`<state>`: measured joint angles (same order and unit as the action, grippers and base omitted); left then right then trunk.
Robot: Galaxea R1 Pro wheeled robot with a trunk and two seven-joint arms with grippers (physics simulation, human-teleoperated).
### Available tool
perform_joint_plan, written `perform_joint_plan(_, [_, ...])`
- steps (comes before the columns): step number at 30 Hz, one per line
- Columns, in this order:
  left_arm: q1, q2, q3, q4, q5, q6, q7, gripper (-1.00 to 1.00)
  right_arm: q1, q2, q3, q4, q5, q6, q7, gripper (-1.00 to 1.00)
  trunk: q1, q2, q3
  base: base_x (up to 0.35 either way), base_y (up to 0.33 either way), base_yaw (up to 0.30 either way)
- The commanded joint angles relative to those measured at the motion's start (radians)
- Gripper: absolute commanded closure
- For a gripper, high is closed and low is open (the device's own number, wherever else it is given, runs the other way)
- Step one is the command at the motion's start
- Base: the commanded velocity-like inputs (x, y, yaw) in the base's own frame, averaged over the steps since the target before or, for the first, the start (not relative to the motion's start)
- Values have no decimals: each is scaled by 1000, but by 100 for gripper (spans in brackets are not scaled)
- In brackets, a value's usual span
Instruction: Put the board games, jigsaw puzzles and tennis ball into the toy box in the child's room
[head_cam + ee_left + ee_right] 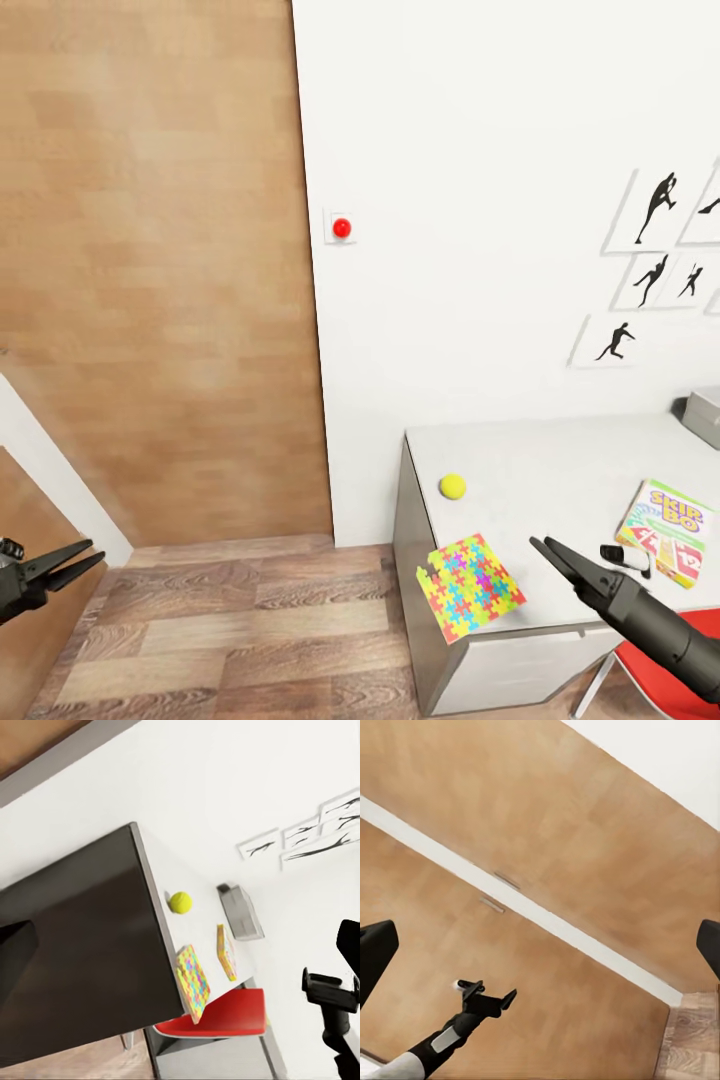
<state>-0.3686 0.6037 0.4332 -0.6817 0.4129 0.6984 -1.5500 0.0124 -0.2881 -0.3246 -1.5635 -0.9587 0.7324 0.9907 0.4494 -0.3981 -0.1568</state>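
**Rolling up to the desk, nothing picked up yet**

Closest to me is the right gripper (556,556), hanging over the table's (560,455) front edge, jaws parted and holding nothing. Just beside it on the table lies one jigsaw puzzle (470,586), poking over the corner. The tennis ball (452,486) sits behind that, the Skip-Bo board game (668,530) toward the far side, and the toy box (706,414) at the back. The left gripper (78,560) hovers well off the table, slightly parted, empty. I'd guess it's still approaching; next it needs to square up and reach for the puzzle.

Wooden door panels (547,832) split by a white strip (532,911), two small handles (499,891) beside it; the left gripper (484,1001) reaches in, jaws parted.
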Motion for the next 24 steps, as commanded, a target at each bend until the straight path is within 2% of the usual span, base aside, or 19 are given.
perform_joint_plan(1, [-1,-2,-10,-2,-1,10,4,-100,0,0,-1,-2,3,3,5,-100,1,-2,-2,0,0,0])
perform_joint_plan(6, [-1,-23,-62,-37,-1,6,59,-100,1,0,-2,-3,27,-6,23,-100,1,-2,-1,0,0,0])
perform_joint_plan(8, [-1,-46,-91,-67,-2,5,111,-100,1,0,-2,-3,34,-9,27,-100,1,-2,-1,0,0,0])
perform_joint_plan(10, [-1,-62,-104,-86,-2,5,146,-100,1,1,-2,-3,37,-11,29,-100,1,-2,-1,0,0,0])
perform_joint_plan(15, [-1,-102,-124,-131,-2,6,234,-100,1,1,-3,-3,42,-15,29,-100,1,-2,-1,0,0,0])
perform_joint_plan(24, [-1,-115,-130,-144,-2,6,264,-100,1,3,-2,1,41,-15,23,-100,1,-2,-1,0,0,0])
